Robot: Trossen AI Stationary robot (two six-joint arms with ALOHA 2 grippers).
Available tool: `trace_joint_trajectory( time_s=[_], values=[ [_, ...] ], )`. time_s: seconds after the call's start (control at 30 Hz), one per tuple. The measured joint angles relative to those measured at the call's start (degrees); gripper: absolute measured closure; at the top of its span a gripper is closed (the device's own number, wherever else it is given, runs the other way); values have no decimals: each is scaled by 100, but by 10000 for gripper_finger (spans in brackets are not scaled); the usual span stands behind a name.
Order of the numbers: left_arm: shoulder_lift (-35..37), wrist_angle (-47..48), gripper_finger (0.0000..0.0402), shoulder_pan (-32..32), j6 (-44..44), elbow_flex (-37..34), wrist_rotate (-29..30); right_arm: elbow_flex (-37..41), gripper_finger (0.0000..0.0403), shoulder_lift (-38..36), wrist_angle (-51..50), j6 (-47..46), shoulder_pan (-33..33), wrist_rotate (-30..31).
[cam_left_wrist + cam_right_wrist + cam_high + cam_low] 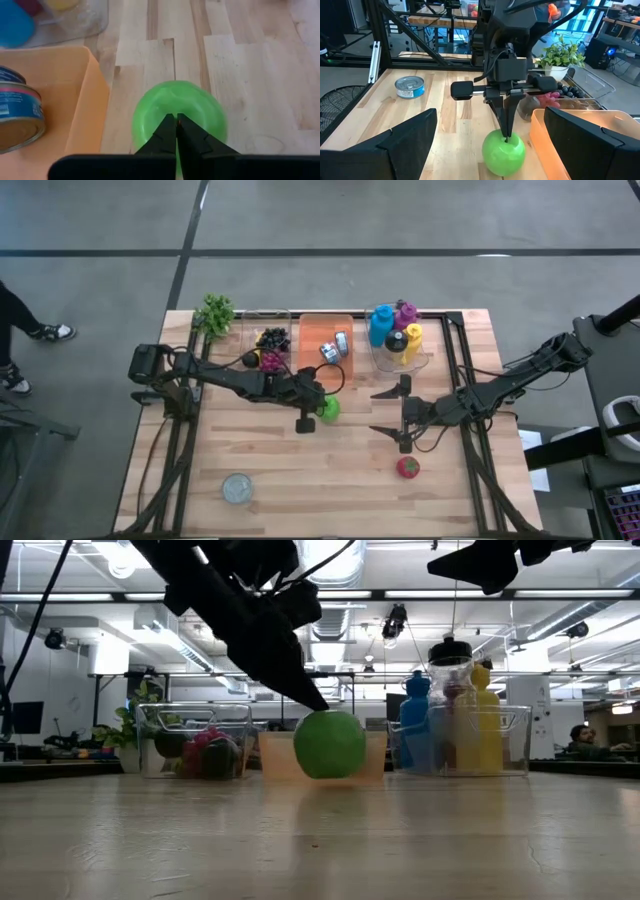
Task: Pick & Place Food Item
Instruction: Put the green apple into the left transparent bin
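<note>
Directly beneath the left gripper's (507,134) closed tips sits the green apple (503,152).

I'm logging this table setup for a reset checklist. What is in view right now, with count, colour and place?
green apple: one, green, mid-table just in front of the orange bin.
orange bin: one, orange, back centre, holding two tins.
tins in bin: two, silver and blue.
fruit bin: one, clear, back left, with dark grapes and a pink item.
bottle bin: one, clear, back right, with blue, magenta, yellow and black-capped bottles.
plant: one, green, back left corner.
strawberry: one, red, front right.
tin: one, silver, front left.
left gripper: shut, tips at the apple's top, apparently on its stem.
right gripper: open, right of centre, holding nothing.
</note>
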State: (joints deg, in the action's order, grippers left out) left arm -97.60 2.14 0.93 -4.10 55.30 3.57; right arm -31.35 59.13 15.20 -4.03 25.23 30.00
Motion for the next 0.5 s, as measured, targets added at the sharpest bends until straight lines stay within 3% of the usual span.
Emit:
trace_joint_trajectory(
  time_s=[0.27, 0.5],
  values=[
    [235, 667, 401, -2, 0, 383, 0, 0, 37, 0, 0, 12, 0, -1],
    [968, 1392, 401, -19, 97, 559, 173, 0, 37, 0, 0, 13, 0, -2]
  ],
)
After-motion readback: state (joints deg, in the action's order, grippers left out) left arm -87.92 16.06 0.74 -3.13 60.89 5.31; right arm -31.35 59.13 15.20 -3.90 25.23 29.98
